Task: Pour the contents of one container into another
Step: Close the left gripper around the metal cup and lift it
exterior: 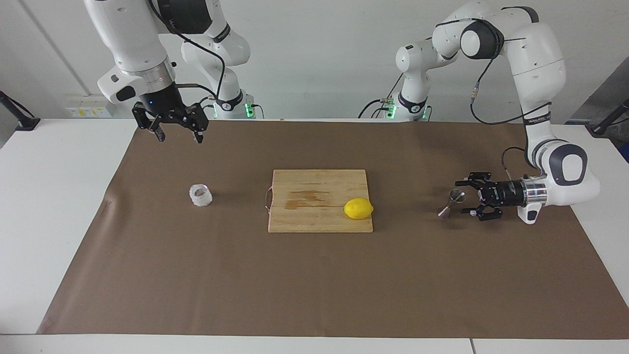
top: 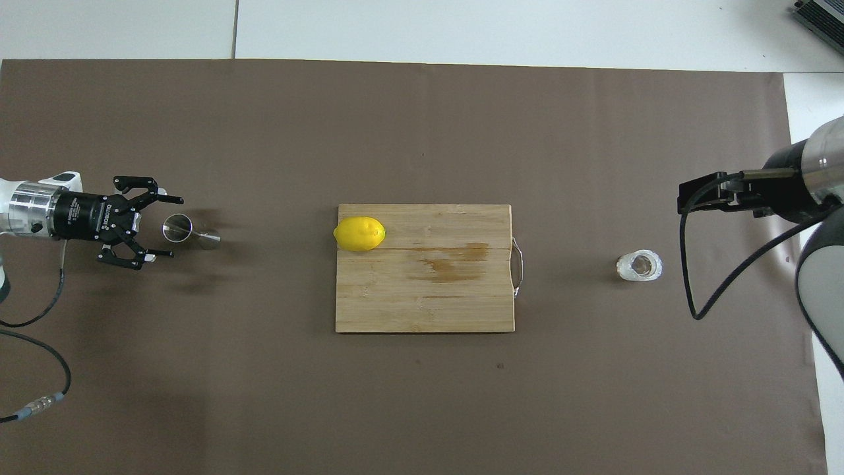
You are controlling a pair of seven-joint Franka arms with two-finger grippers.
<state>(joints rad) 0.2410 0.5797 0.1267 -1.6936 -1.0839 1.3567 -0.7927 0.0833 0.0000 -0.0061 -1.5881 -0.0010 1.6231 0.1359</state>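
Facing the robots, we count one jigger [exterior: 451, 202], one cup [exterior: 200, 195], one lemon [exterior: 358, 208] and one board [exterior: 314, 196]. The jigger stands upright on the brown mat [exterior: 314, 285] at the left arm's end, just beside the open left gripper [exterior: 461, 198]. The right gripper [exterior: 179, 136] hangs open above the mat near the cup. From overhead, the jigger [top: 189, 230] sits just off the left gripper [top: 167, 225]; the cup [top: 639, 265] stands upright at the right arm's end.

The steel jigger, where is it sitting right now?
The jigger stands on the brown mat toward the left arm's end of the table, apart from the cutting board and lemon, just in front of the open left gripper.
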